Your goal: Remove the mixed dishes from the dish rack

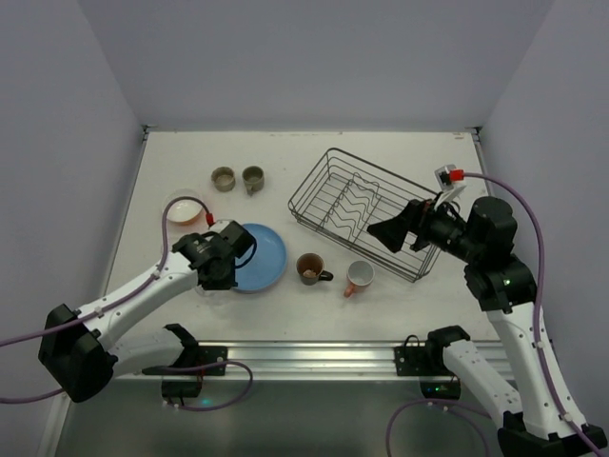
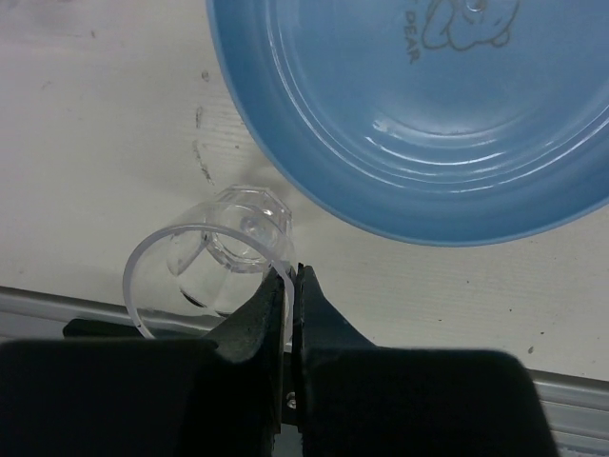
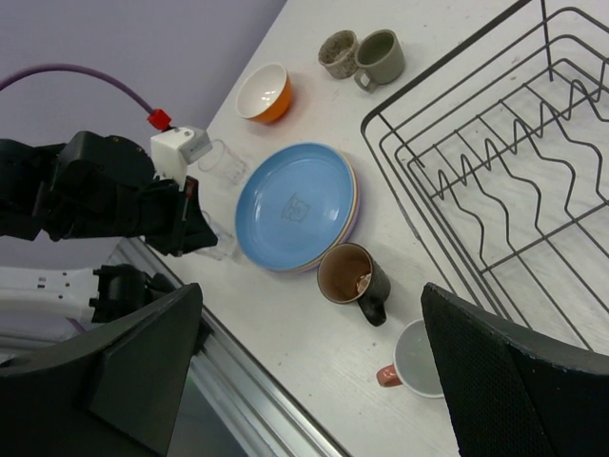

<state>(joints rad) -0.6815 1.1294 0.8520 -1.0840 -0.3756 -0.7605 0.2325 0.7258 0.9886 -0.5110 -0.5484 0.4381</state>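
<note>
The black wire dish rack (image 1: 357, 205) holds no dishes I can see; it also shows in the right wrist view (image 3: 533, 162). My left gripper (image 2: 291, 278) is shut on the rim of a clear glass (image 2: 205, 271) that sits low by the table's near edge, just left of the light blue plate (image 1: 262, 257). The blue plate (image 3: 297, 206) tops a stack with lilac and tan edges under it. My right gripper (image 1: 390, 232) is open and empty above the rack's near side. A brown mug (image 1: 311, 269) and a pink mug (image 1: 359, 277) stand on the table.
Two olive-brown cups (image 1: 224, 178) (image 1: 253, 177) stand at the back left. An orange bowl (image 1: 186, 209) and a second clear glass (image 3: 225, 162) are left of the plates. The metal rail (image 1: 304, 357) runs along the near edge.
</note>
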